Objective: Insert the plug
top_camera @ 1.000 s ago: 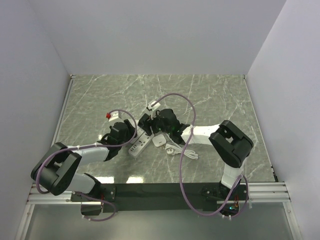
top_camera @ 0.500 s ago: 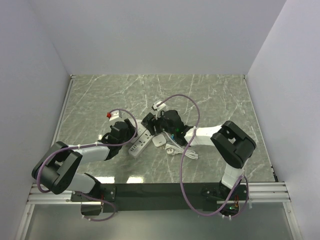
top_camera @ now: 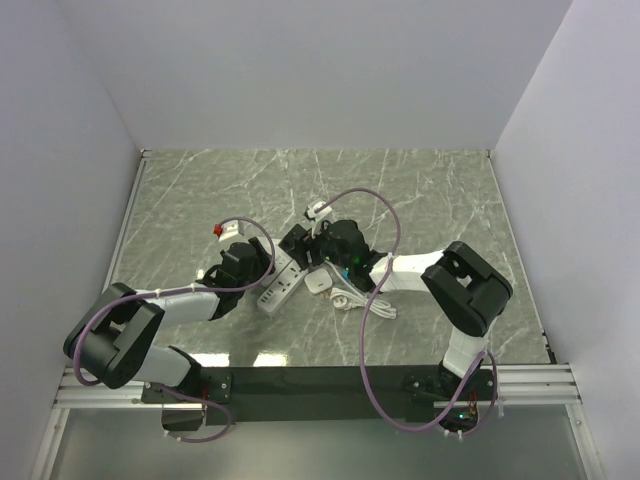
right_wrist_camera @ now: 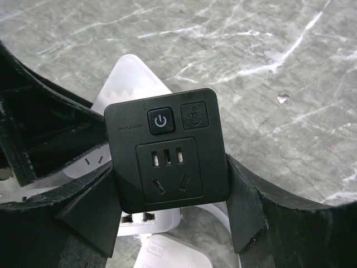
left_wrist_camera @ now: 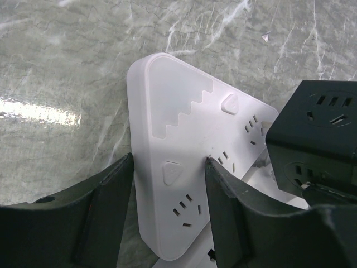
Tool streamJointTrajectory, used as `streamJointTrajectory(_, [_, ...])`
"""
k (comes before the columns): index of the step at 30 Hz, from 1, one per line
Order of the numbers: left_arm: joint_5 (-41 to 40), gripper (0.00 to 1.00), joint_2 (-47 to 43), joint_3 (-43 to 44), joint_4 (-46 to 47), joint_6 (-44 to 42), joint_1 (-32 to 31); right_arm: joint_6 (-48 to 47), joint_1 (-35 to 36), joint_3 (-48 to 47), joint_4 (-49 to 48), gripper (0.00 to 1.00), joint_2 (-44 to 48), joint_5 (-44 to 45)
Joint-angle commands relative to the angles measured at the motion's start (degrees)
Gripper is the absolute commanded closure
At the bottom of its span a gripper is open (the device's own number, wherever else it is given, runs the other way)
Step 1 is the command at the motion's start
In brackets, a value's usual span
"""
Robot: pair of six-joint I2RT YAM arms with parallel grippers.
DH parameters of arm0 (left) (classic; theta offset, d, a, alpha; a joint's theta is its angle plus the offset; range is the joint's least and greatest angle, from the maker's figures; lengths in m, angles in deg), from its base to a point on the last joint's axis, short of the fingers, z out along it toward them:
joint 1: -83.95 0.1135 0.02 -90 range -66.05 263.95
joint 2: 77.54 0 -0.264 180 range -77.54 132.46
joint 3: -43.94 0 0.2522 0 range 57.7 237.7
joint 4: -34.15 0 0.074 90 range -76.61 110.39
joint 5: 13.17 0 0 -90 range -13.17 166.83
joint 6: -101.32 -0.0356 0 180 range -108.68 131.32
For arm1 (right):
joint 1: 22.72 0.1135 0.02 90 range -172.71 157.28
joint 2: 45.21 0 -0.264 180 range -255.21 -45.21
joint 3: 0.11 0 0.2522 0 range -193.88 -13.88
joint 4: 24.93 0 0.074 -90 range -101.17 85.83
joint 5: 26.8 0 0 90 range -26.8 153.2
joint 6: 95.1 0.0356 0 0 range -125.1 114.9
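A white power strip [top_camera: 279, 289] lies on the marble table, and my left gripper [top_camera: 262, 272] is part open over it. In the left wrist view the strip [left_wrist_camera: 184, 123] sits between my fingers [left_wrist_camera: 109, 201], sockets facing up. My right gripper [top_camera: 303, 246] is shut on a black plug adapter [top_camera: 296, 240] and holds it just above the strip's far end. In the right wrist view the adapter [right_wrist_camera: 167, 151] shows a power button and a socket face, with the strip [right_wrist_camera: 125, 84] behind it. The adapter also shows at the right of the left wrist view [left_wrist_camera: 318, 134]. Its prongs are hidden.
A white charger block [top_camera: 319, 282] with a coiled white cable [top_camera: 358, 301] lies right of the strip, under my right arm; it shows in the right wrist view [right_wrist_camera: 167, 254]. Walls close in the table on three sides.
My right gripper has shifted slightly to the right with the black adapter, then held still. The left gripper and the strip have not moved.
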Motion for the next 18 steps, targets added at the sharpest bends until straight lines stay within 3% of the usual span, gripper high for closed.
streamJointTrajectory(1, [-0.1,0.43,1.0,-0.3,-6.6,-1.9,-0.2,0.2,-0.3,0.0,-5.5,1.0,1.7,-1.0])
streamJointTrajectory(18, [0.3,0.43,0.7,-0.5,-6.6,-2.0,-0.3,-0.3,-0.3,-2.2,-2.6,1.0,-1.7,-0.1])
